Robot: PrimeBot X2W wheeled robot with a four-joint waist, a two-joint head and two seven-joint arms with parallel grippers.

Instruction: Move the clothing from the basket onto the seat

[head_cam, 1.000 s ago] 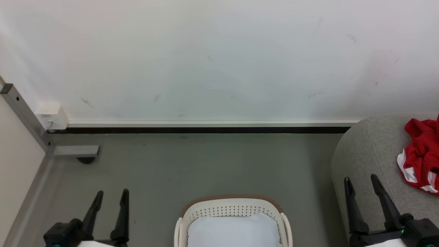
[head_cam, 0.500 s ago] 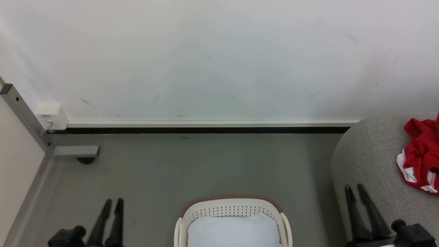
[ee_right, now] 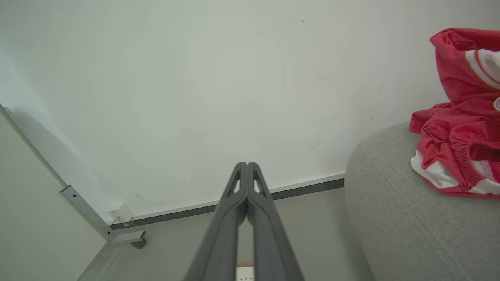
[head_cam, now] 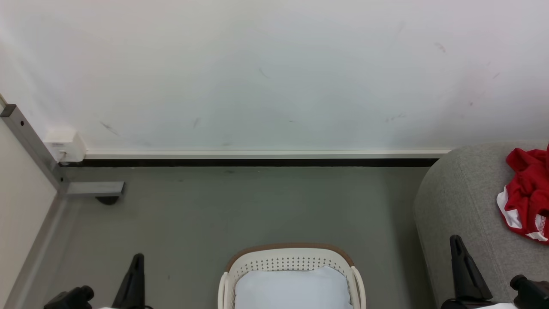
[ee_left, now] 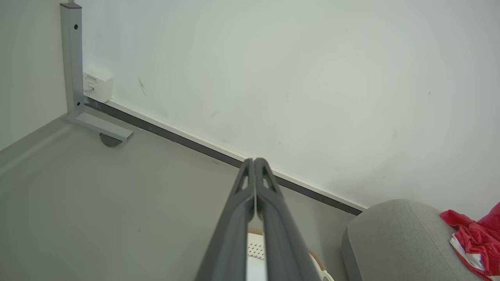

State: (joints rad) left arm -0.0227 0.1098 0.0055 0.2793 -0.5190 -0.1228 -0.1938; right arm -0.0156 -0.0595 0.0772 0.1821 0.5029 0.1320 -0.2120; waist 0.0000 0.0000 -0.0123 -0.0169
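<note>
The red clothing [head_cam: 526, 194] with white trim lies in a heap on the grey seat [head_cam: 465, 201] at the right edge; it also shows on the seat [ee_right: 406, 218] as clothing [ee_right: 461, 128] in the right wrist view and as clothing [ee_left: 474, 238] in the left wrist view. The white basket [head_cam: 291, 259] with a brown rim stands on the floor at bottom centre, holding a pale bluish-white liner cloth [head_cam: 291, 289]. My left gripper [head_cam: 136, 262] is shut and empty at lower left, tips pressed together as the gripper [ee_left: 254, 162] shows. My right gripper [head_cam: 455, 242] is shut and empty beside the seat, likewise as the gripper [ee_right: 247, 166].
A white wall with a dark baseboard [head_cam: 257, 162] closes off the back. A grey metal post with a foot bracket [head_cam: 92, 189] and a small white box [head_cam: 64, 143] stand at the left corner. Grey floor [head_cam: 257, 206] lies between basket and wall.
Both grippers went from open to shut and sank lower in the head view. The clothing, basket and seat stayed in place.
</note>
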